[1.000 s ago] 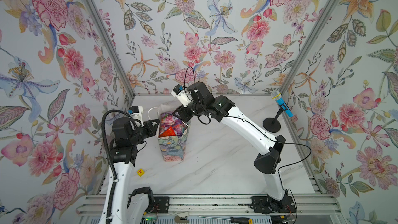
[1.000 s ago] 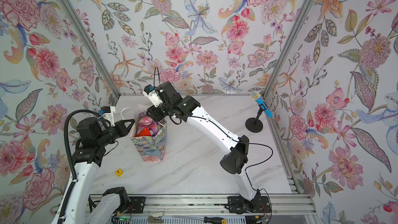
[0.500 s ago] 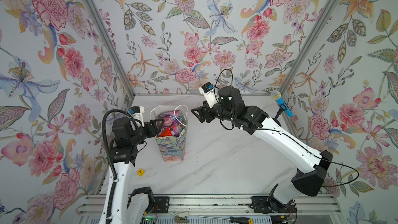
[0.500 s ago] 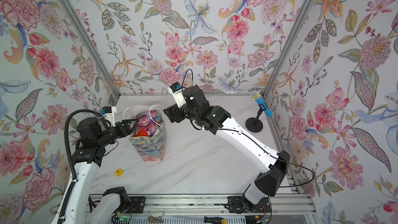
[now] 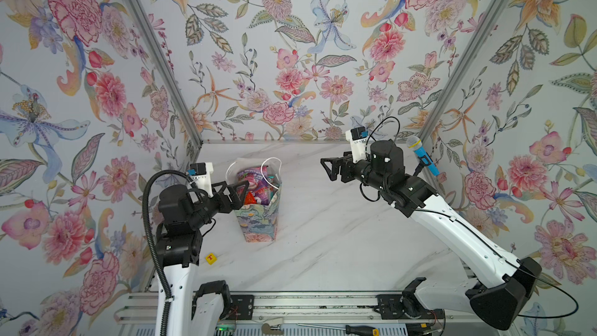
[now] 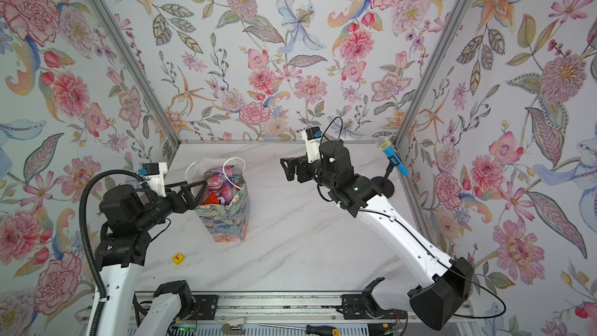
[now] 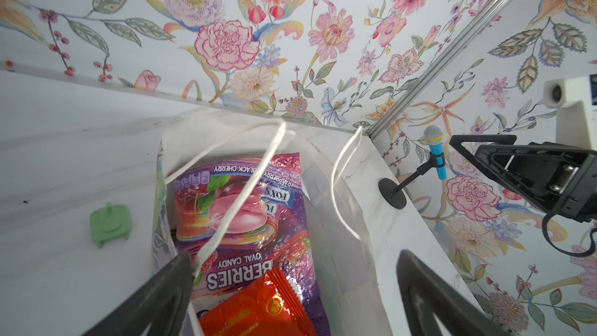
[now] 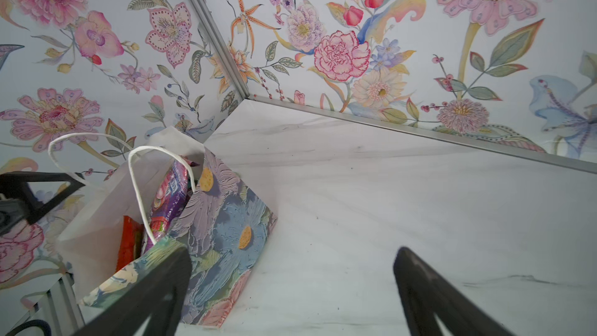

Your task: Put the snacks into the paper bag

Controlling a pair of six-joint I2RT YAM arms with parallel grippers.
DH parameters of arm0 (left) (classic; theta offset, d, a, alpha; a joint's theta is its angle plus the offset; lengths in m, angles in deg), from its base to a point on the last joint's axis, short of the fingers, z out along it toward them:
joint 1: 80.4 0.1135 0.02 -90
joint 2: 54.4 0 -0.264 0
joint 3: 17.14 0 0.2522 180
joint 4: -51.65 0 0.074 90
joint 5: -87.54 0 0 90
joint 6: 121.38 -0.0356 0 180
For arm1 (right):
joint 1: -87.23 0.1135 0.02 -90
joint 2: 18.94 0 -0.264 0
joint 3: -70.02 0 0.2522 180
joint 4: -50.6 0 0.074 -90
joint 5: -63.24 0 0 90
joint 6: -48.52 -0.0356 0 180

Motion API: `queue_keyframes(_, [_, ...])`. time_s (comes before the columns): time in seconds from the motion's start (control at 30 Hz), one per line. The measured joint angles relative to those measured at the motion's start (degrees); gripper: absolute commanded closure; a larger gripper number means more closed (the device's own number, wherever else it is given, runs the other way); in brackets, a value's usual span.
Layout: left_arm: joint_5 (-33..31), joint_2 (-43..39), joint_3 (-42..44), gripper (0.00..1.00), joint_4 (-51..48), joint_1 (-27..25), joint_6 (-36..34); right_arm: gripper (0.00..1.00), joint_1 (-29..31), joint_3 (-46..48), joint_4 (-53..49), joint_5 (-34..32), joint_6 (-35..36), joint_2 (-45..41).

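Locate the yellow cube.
In both top views the yellow cube lies on the table, front left, below-left of the paper bag and apart from it.

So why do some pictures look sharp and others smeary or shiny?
In the left wrist view, light glints off the purple packet and the left end effector's fingers sit blurred near the lens; in the right wrist view, the right end effector's fingers blur likewise; both top views look evenly lit and sharp.

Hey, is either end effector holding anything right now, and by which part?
Nothing is held. The left end effector is open at the mouth of the paper bag; the right end effector is open in the air, clear of it.
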Motion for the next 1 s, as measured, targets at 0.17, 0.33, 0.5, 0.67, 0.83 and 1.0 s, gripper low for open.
queue_keyframes(0.17, [-4.17,-5.81,-0.02,0.01,9.09,0.00,1.88,0.01,-3.78,6.73,2.56,-2.40,-0.15,-3.98])
queue_keyframes(0.33, [-15.74,-12.90,1.51,0.01,16.59,0.00,0.98,0.01,-7.08,16.81,6.75,-4.85,0.28,-9.11])
queue_keyframes(0.5, [-30.75,-17.75,10.47,0.01,25.70,0.00,-2.10,0.01,-12.13,29.24,12.96,-7.48,2.05,-14.99])
queue_keyframes(0.67, [-42.64,-19.19,23.87,0.01,33.59,0.00,-4.52,0.01,-16.68,38.66,18.40,-11.02,4.59,-17.94])
queue_keyframes(0.83, [-50.56,-17.20,32.59,0.01,39.93,0.00,-5.88,0.01,-21.79,47.82,25.99,-14.32,7.41,-18.10])
queue_keyframes(1.0, [-53.83,-11.67,45.62,0.01,53.62,0.00,-4.66,0.01,-25.97,55.08,36.41,-16.72,9.92,-13.84])
